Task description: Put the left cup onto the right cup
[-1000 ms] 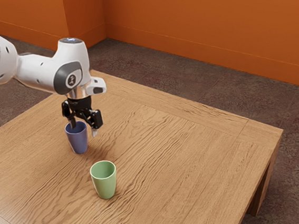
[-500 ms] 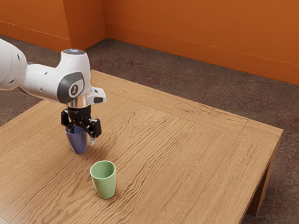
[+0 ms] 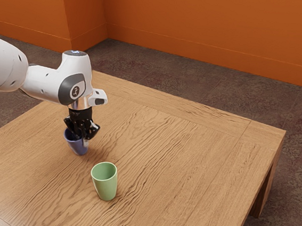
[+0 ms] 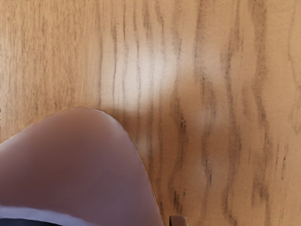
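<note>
The gripper point(image 3: 80, 130) has its fingers drawn narrowly together, pinching the rim of the blue cup point(image 3: 77, 144), which stands upright on the table point(image 3: 190, 149) near the green cup point(image 3: 104, 180), behind it toward the exterior view's left, not touching it.

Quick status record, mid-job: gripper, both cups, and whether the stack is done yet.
gripper: shut on the blue cup's rim
blue cup: under the hand, mouth up; lifted or resting on the table, cannot tell
green cup: upright, mouth up, standing free, apart from the blue cup and nearer the camera
table: wooden, carries both cups
stack: not yet done
</note>
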{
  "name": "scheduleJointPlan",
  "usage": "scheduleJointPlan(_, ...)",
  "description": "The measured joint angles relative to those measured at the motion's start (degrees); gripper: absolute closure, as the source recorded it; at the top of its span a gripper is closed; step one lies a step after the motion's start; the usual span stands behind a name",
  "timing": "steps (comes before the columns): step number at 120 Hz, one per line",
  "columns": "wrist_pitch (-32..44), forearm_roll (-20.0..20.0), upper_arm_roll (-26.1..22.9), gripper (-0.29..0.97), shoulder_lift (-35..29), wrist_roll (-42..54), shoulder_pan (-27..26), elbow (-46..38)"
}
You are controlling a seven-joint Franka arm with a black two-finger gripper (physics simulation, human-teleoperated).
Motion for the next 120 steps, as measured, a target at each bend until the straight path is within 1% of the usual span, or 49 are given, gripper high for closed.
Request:
scheduleJointPlan(20,-0.79,0.78,0.36,0.74,0.0,0.0,-0.09,2.16)
scheduleJointPlan(49,-7.19,3.78,0.55,0.75,-0.25,0.02,-0.67,13.02)
scheduleJointPlan(72,-10.25,3.91,-0.1,0.76,-0.94,0.14,-1.81,14.87)
scheduleJointPlan(120,-12.1,3.49,-7.31,0.76,-2.45,-0.21,-2.38,15.53)
